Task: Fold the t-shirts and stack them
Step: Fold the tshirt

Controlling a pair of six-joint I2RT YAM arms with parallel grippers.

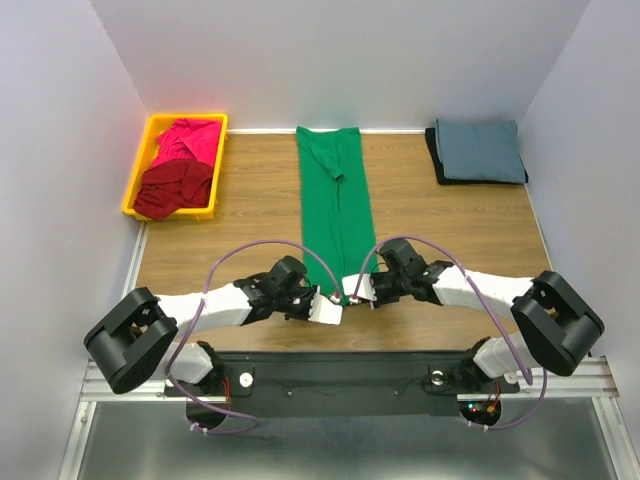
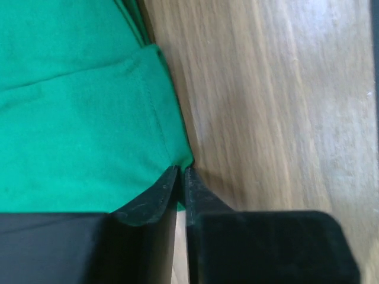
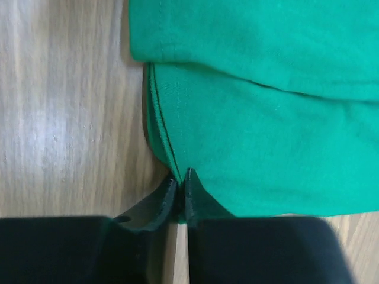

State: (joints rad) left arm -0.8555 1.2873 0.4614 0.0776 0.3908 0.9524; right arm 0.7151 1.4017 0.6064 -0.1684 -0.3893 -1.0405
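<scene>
A bright green t-shirt [image 1: 335,200] lies folded into a long narrow strip down the middle of the table. My left gripper [image 1: 328,303] is shut on the strip's near left corner; in the left wrist view [image 2: 181,171] the green hem [image 2: 89,118] runs between its jaws. My right gripper [image 1: 356,293] is shut on the near right corner, with the green cloth [image 3: 266,118] pinched in the right wrist view [image 3: 181,174]. A slate blue-grey shirt [image 1: 480,150] lies folded on a black shirt [image 1: 438,160] at the back right. Magenta [image 1: 190,140] and dark red [image 1: 175,188] shirts lie crumpled in the bin.
A yellow plastic bin [image 1: 138,170] stands at the back left of the wooden table [image 1: 250,200]. White walls close in the table on three sides. The arm bases and their cables sit along the near edge.
</scene>
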